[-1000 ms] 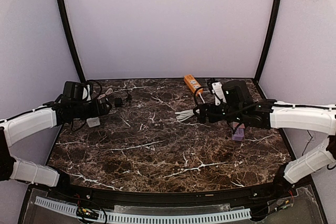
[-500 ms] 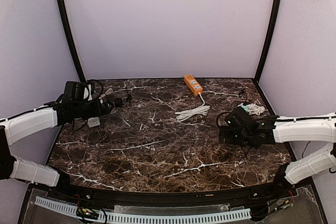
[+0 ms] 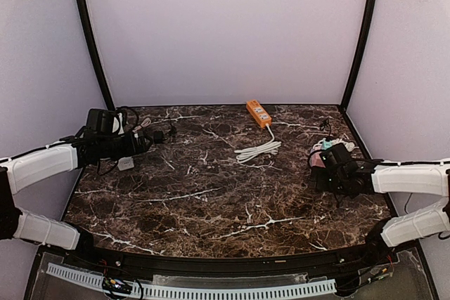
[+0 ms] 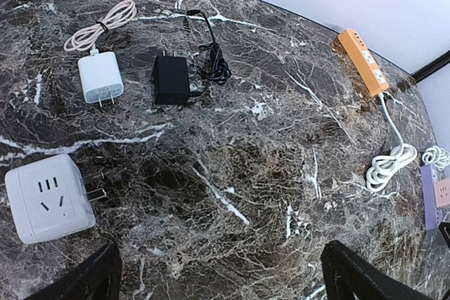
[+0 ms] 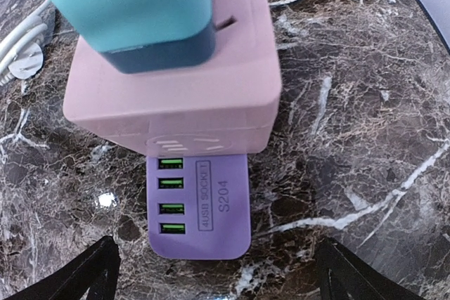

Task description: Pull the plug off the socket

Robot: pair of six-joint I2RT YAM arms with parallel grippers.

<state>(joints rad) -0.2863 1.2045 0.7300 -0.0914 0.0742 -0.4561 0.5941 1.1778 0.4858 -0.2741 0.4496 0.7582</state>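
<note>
1. The teal plug [image 5: 133, 12] stands seated in the pink socket [image 5: 183, 96], near the worktop's [image 3: 211, 194] right edge.
2. The socket sits on a purple USB strip [image 5: 200, 209].
3. The right gripper [image 5: 214, 272] has its fingers spread wide; the plug lies ahead of the tips, untouched.
4. The left gripper [image 4: 218, 279], by the left edge, is also spread and holds nothing.

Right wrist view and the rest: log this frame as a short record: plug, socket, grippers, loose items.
plug: teal, seated in socket
socket: pink, on purple USB strip
right gripper: open, holding nothing
left gripper: open, holding nothing
loose items: white cube adapter, white charger, black charger, orange strip
</note>
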